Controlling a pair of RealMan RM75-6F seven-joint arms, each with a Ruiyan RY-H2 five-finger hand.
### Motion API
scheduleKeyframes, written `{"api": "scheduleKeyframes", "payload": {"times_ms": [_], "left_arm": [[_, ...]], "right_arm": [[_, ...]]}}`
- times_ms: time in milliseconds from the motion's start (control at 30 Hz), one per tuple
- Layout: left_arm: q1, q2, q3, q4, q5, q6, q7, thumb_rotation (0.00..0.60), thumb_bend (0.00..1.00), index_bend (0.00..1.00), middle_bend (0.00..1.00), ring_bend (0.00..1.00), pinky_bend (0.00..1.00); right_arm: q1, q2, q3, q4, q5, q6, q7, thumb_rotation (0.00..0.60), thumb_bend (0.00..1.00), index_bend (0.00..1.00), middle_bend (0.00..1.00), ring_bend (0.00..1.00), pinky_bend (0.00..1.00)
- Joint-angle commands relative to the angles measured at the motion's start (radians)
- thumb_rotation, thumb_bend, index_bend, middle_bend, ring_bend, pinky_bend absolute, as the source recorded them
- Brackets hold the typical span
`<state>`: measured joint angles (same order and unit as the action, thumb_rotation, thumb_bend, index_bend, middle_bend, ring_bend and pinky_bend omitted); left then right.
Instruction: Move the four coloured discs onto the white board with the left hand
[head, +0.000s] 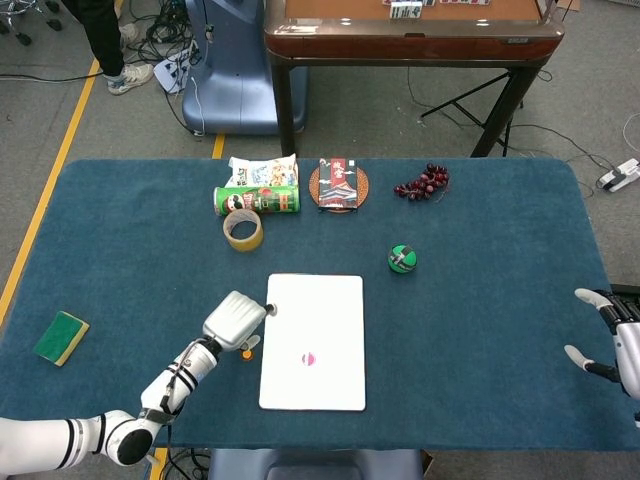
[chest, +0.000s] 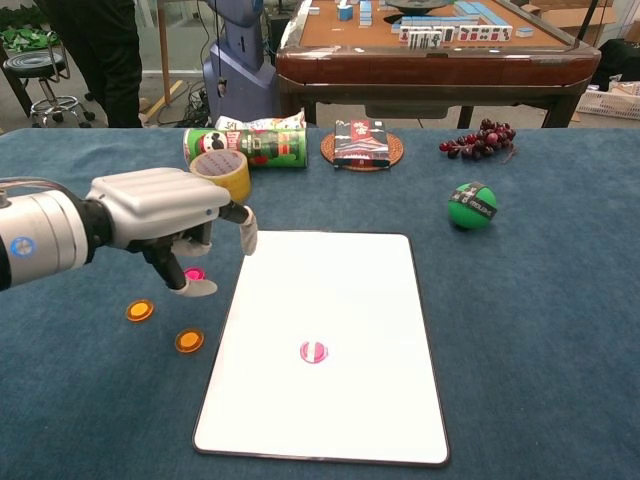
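The flat white rectangular board (chest: 330, 300) w/ dark edge lies mid-table & carries 1 disc: a small pink round disc w/ pale stripe (chest: 314, 351), roughly centre of the board, a bit towards the near side. The other 3 discs are off the board, on the blue cloth table (chest: 540, 330) to its left: 2 small orange round discs (chest: 139, 310) (chest: 189, 341), near each other, & 1 bright pink round disc (chest: 194, 274) lying just beside the board's left edge, under the left hand. So 4 discs total, 1 on, 3 off.

Left hand (chest: 165, 215), silver-grey w/ dark fingers, hangs over the bright pink disc; fingers part curled & apart, nothing held; cannot tell if a fingertip touches the disc. Right hand (head: 608, 335) sits at the table's far right edge in head view, fingers spread, holding nothing.

The round brown woven coaster (chest: 361, 150) at the back holds 1 small dark printed packet (chest: 358, 140). Beside it: 1 green crisp tube lying on its side (chest: 255, 148), 1 white snack bag (chest: 262, 124) behind the tube, 1 yellow-tan tape roll (chest: 220, 175) in front. Right of the coaster: 1 bunch of dark red grapes (chest: 478, 139), 1 green ball w/ black band (chest: 472, 206). 1 green-yellow sponge (head: 61, 337) sits near the table's left edge.
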<state>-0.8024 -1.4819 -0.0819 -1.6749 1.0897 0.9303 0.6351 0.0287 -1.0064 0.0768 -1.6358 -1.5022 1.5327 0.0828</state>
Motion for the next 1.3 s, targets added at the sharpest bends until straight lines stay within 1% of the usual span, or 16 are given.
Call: {"api": "scheduleKeyframes", "payload": {"times_ms": [33, 267, 500, 800, 1300], "left_arm": [[-0.003, 0.002, -0.008, 0.018, -0.029, -0.003, -0.01, 0.6, 0.3, 0.45, 1.0, 1.0, 1.0], [-0.016, -0.02, -0.005, 0.068, -0.079, -0.02, -0.01, 0.6, 0.29, 0.48, 1.0, 1.0, 1.0], [-0.045, -0.059, -0.019, 0.122, -0.161, -0.033, 0.014, 0.6, 0.3, 0.49, 1.0, 1.0, 1.0], [-0.065, -0.091, -0.021, 0.18, -0.236, -0.046, 0.017, 0.6, 0.3, 0.51, 1.0, 1.0, 1.0], [-0.073, -0.099, -0.004, 0.226, -0.288, -0.047, 0.013, 0.6, 0.3, 0.53, 1.0, 1.0, 1.0]], "right_arm": [[0.006, -0.003, -0.001, -0.004, 0.0, -0.01, -0.012, 0.6, 0.0, 0.25, 0.27, 0.29, 0.48], [0.012, -0.008, -0.003, -0.007, 0.002, -0.021, -0.03, 0.6, 0.0, 0.25, 0.27, 0.29, 0.48], [0.014, -0.009, -0.004, -0.008, 0.002, -0.027, -0.034, 0.6, 0.0, 0.25, 0.27, 0.29, 0.48], [0.017, -0.009, -0.006, -0.006, 0.002, -0.032, -0.034, 0.6, 0.0, 0.25, 0.27, 0.29, 0.48], [0.021, -0.01, -0.006, -0.006, 0.003, -0.038, -0.036, 0.6, 0.0, 0.25, 0.27, 0.29, 0.48]]}}
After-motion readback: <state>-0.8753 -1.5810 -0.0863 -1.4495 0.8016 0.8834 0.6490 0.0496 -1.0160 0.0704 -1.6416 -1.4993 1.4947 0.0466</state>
